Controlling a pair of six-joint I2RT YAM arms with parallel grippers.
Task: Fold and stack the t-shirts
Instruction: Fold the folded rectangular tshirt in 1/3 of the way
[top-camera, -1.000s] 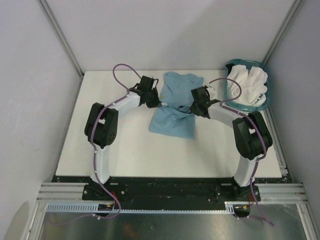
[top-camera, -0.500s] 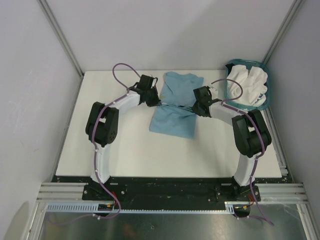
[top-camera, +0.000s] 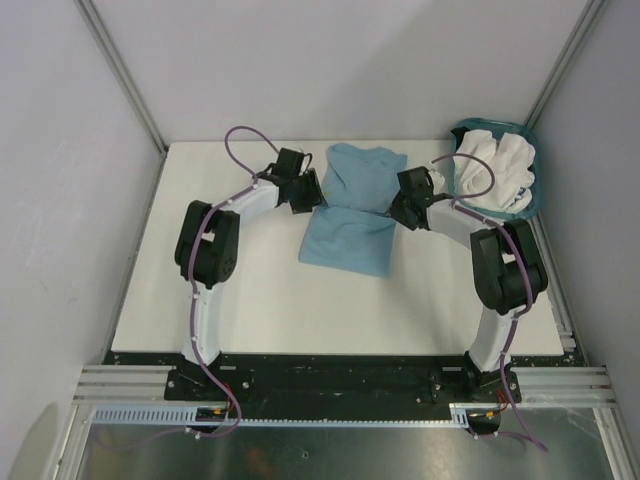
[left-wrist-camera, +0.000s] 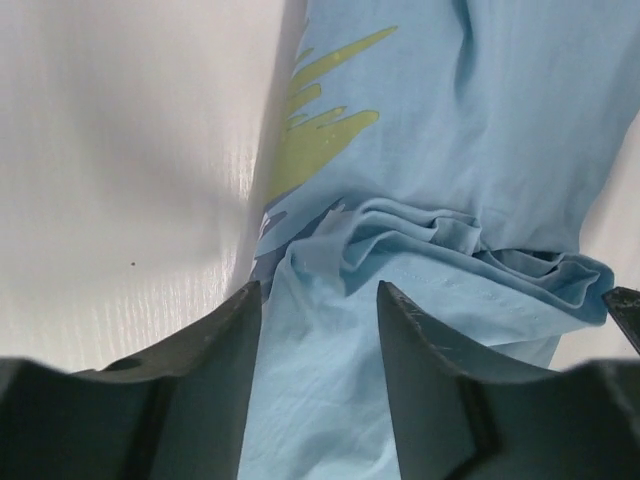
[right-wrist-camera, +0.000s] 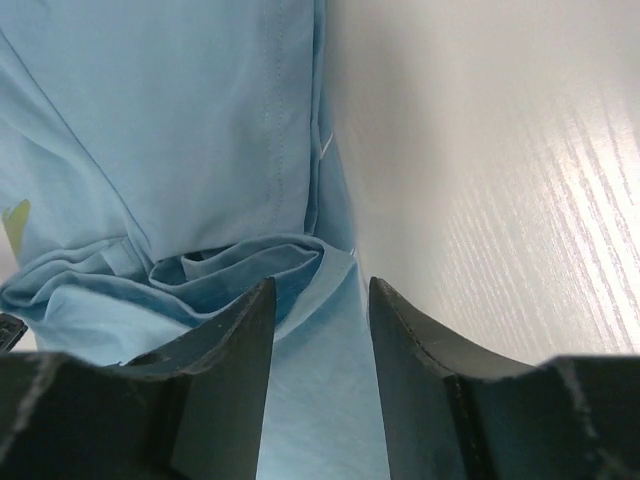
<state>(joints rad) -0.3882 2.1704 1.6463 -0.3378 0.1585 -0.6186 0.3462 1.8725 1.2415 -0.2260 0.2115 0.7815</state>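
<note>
Counter (top-camera: 250, 300) carries light blue t-shirt (top-camera: 345, 240) at centre of far edge, bunched across its middle; bunch sits flatter than one second ago. White t-shirts (top-camera: 495, 165) fill basket (top-camera: 528, 205) at far right corner. Left end effector (left-wrist-camera: 317, 290) and right end effector (right-wrist-camera: 320, 285) straddle bunch ends, fingers apart; right has shifted toward basket.
</note>
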